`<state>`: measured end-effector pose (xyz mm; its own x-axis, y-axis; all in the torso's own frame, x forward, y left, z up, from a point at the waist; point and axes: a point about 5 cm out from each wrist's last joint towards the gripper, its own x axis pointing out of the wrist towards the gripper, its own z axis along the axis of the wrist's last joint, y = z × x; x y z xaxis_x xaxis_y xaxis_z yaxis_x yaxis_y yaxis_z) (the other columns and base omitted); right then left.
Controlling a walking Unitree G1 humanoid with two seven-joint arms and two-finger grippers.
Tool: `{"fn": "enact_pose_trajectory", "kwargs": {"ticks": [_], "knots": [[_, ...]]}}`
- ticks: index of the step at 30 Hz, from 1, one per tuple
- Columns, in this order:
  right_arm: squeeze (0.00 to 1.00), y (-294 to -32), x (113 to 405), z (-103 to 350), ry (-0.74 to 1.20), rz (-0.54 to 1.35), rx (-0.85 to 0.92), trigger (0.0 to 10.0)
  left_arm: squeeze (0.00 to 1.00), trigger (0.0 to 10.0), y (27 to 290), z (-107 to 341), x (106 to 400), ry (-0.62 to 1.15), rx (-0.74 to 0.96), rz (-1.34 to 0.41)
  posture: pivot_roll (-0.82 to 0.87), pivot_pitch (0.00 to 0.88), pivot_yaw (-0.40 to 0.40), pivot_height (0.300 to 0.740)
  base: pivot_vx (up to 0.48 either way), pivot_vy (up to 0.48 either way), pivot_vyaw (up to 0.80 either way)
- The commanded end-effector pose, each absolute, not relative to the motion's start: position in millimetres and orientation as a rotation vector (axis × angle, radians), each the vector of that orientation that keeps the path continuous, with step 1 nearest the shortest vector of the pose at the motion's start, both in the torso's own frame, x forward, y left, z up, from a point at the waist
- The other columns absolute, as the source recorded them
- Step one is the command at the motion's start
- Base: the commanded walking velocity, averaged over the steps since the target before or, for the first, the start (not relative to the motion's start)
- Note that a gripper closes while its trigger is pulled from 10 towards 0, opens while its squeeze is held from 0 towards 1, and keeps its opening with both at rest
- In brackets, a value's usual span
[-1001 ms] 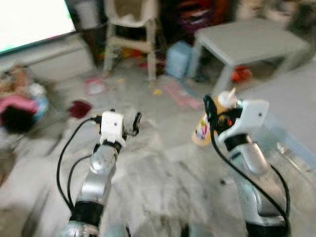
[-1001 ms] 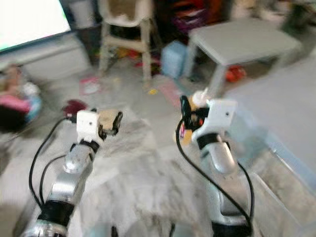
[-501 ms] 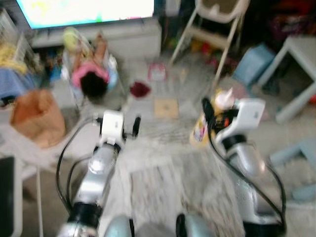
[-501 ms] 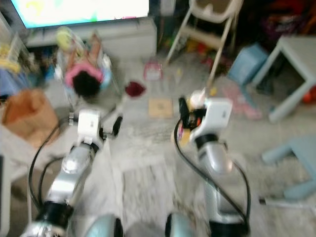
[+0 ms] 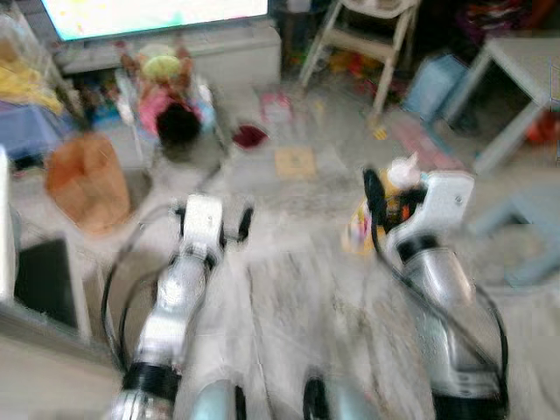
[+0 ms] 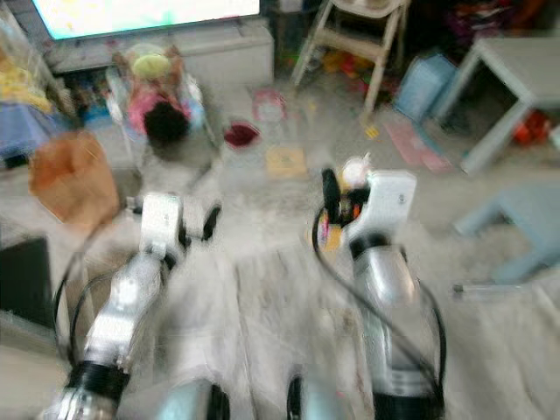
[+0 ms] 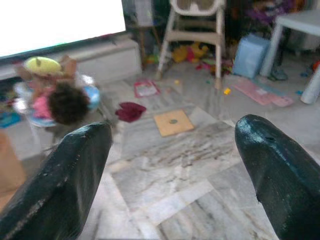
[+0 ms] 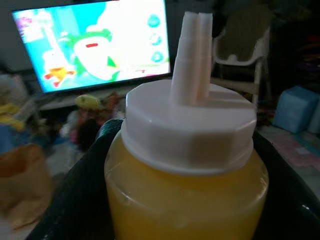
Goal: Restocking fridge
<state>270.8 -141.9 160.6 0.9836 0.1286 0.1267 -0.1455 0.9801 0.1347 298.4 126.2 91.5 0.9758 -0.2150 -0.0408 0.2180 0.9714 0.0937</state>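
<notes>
1. The right gripper (image 8: pixel 190 200) holds a yellow squeeze bottle (image 8: pixel 186 170) upright by its body, white cap and nozzle up.
2. The left gripper (image 7: pixel 170 165) is spread wide, empty.
3. Since a second ago the view has swung left: television (image 8: pixel 95 42) and brown bag (image 5: pixel 86 179) now ahead. The robot is walking; part of the fridge shows at the left edge.
4. Bottle label blurred, unreadable.

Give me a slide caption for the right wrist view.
Right gripper holding a yellow squeeze bottle with a white spout cap, television glowing behind.
</notes>
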Motion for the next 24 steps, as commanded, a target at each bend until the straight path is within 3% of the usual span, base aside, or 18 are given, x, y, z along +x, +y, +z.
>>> {"fn": "enact_pose_trajectory", "kwargs": {"ticks": [1, 16, 24], "knots": [[0.0, -144.1, 272.2, 162.4, -0.131, 0.131, 0.131, 10.0, 0.0, 10.0, 126.4, 92.5, 296.1, 0.016, 0.09, -0.219, -0.06, 0.084, 0.009, 0.74, 0.0, 0.0, 0.0], [0.0, -150.0, 277.3, 135.4, -0.073, 0.128, 0.087, 10.0, 0.0, 10.0, 158.7, 82.3, 280.6, 0.03, 0.121, -0.071, 0.02, 0.0, -0.044, 0.74, 0.0, 0.0, 0.0], [0.0, -142.7, 280.0, 120.5, -0.062, 0.14, 0.083, 10.0, 0.0, 10.0, 178.5, 72.9, 265.1, 0.069, 0.202, -0.046, 0.05, 0.0, -0.027, 0.74, 0.0, 0.0, 0.8]]}}
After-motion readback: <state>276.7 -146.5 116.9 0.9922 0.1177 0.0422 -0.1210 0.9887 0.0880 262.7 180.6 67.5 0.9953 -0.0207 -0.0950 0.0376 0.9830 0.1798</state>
